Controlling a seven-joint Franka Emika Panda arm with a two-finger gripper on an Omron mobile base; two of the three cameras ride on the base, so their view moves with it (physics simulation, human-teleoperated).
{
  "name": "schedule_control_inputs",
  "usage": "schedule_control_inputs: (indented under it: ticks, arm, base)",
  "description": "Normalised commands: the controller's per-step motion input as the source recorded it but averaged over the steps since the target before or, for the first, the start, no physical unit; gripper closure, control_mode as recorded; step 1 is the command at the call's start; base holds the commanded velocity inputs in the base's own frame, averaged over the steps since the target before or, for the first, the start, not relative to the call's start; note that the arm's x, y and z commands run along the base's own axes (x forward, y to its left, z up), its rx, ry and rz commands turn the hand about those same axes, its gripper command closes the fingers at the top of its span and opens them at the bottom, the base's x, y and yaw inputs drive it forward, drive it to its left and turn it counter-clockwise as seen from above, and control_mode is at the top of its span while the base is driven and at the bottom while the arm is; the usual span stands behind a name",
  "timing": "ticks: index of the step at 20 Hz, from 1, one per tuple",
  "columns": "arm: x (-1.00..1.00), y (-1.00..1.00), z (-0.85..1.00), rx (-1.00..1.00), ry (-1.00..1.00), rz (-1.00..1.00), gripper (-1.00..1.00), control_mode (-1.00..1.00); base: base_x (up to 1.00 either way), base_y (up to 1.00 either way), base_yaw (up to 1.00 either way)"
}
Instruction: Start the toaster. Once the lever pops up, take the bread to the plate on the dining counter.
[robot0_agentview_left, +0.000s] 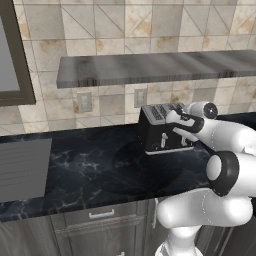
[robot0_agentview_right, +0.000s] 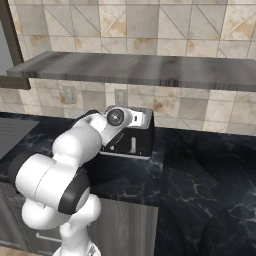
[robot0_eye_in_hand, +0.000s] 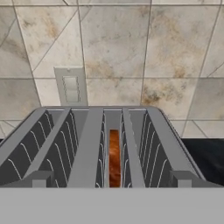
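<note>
The black toaster (robot0_agentview_left: 159, 131) with its silver slotted top stands on the wall countertop (robot0_agentview_left: 100, 165) by the tiled wall; it also shows past my arm as the toaster (robot0_agentview_right: 140, 131). In the hand view I look down along the toaster (robot0_eye_in_hand: 87, 144) top. The bread (robot0_eye_in_hand: 114, 157), a tan-brown slice, sits down inside a middle slot. My gripper (robot0_eye_in_hand: 111, 180) hovers at the toaster's front edge, open, its fingertips (robot0_eye_in_hand: 39, 178) wide apart with nothing between them. My gripper (robot0_agentview_left: 181, 131) is at the toaster's right front, above the pale levers (robot0_agentview_left: 163, 143). The plate and the dining counter are out of view.
A grey wooden shelf (robot0_agentview_left: 150, 67) hangs on the wall above the toaster. Two wall outlets (robot0_agentview_left: 84, 101) sit behind the counter. A grey ribbed panel (robot0_agentview_left: 22, 170) lies at the counter's left end. Drawers (robot0_agentview_left: 100, 215) run under the counter edge.
</note>
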Motion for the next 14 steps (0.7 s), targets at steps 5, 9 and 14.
schedule_control_inputs:
  ticks: [5, 9, 14]
  arm:
    - [0.00, 0.00, -0.07, 0.00, 0.00, 0.00, -1.00, -1.00]
    - [0.00, 0.00, -0.01, 0.00, 0.00, 0.00, -1.00, -1.00]
    - [0.00, 0.00, 0.00, 0.00, 0.00, 0.00, -1.00, -1.00]
  base:
    - [0.00, 0.00, 0.00]
    - [0.00, 0.00, 0.00]
    - [0.00, 0.00, 0.00]
